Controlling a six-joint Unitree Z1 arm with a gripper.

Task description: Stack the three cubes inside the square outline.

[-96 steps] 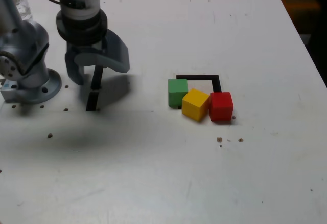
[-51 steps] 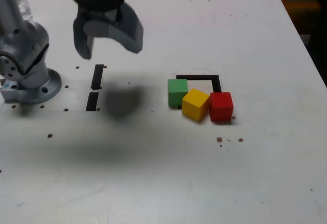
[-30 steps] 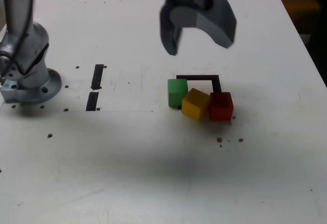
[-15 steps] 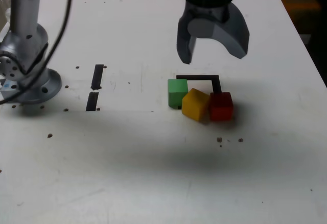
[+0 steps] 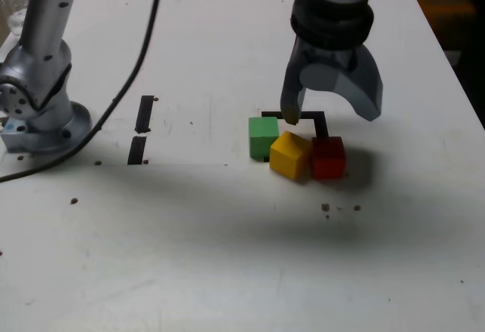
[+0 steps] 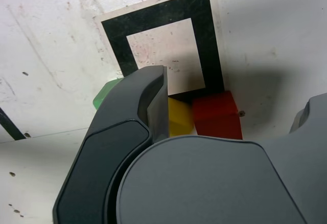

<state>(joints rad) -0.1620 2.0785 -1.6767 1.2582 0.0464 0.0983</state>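
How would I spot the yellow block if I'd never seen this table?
Find the black tape square on the white table, under the open grey claw. Three blocks sit in a row along its near edge. The yellow block is the middle one, turned askew between the green block and the red block.

A: Where's the arm's base?
B: At the left edge of the exterior view, a grey mount with a link rising out of the top left corner.

A: And the gripper?
B: Upper right of centre in that frame, pointing down from a black-ringed wrist. Its two grey jaws are spread wide with nothing between them.

A: The wrist view?
B: The grey gripper body fills the lower half, one finger curving up at centre.
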